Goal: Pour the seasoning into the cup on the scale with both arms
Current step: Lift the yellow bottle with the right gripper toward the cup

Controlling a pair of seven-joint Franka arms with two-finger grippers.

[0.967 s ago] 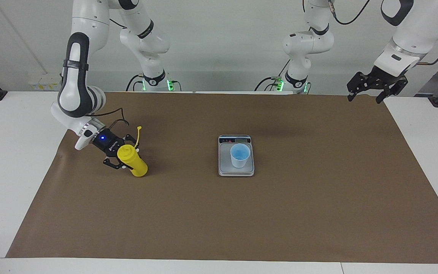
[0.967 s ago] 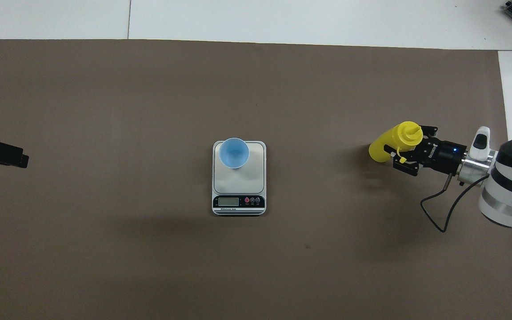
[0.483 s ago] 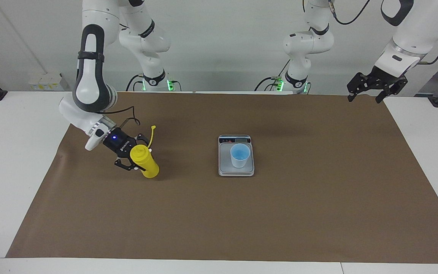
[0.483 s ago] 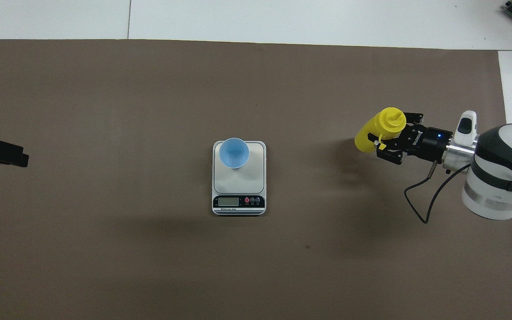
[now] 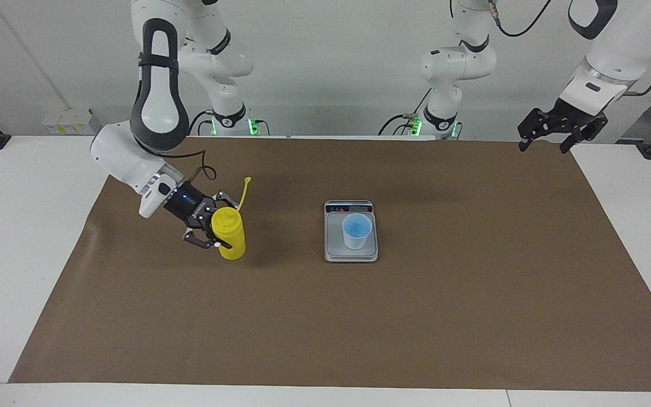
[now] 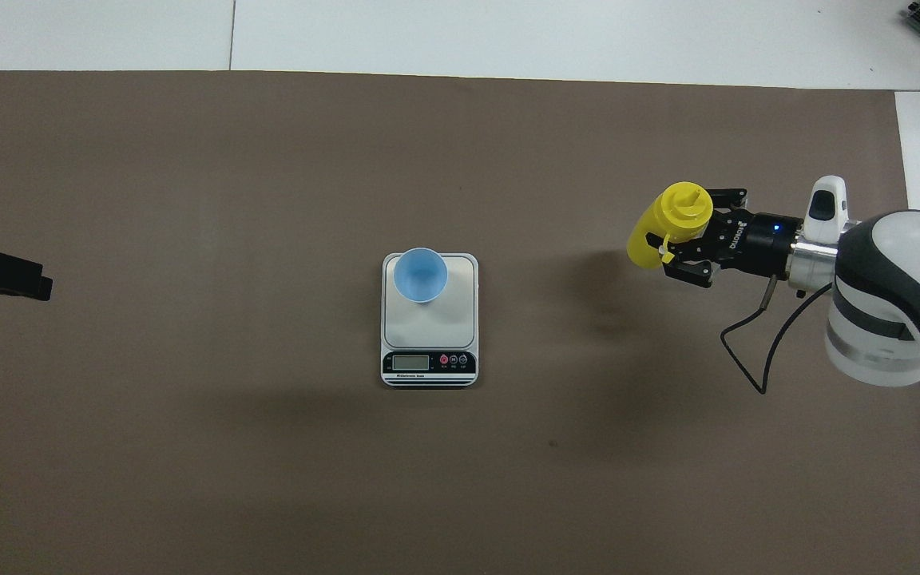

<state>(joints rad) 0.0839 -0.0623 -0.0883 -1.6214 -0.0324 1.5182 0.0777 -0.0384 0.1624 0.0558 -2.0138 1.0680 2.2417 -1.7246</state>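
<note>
Yellow squeeze bottle [image 5: 230, 236] seen left of centre in facing view, clamped by right gripper [image 5: 212, 226], raised over brown mat, nearly upright, cap strap [image 5: 243, 191] flung up toward top of frame. Light blue cup [image 5: 356, 230] stood upright on scale [image 5: 350, 253], centre of frame, display strip [image 6: 429, 363] lowest in overhead view.

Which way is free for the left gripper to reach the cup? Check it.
Probably yes: the open left gripper waits at its own table end, and only bare mat lies between it and the cup on the scale.
</note>
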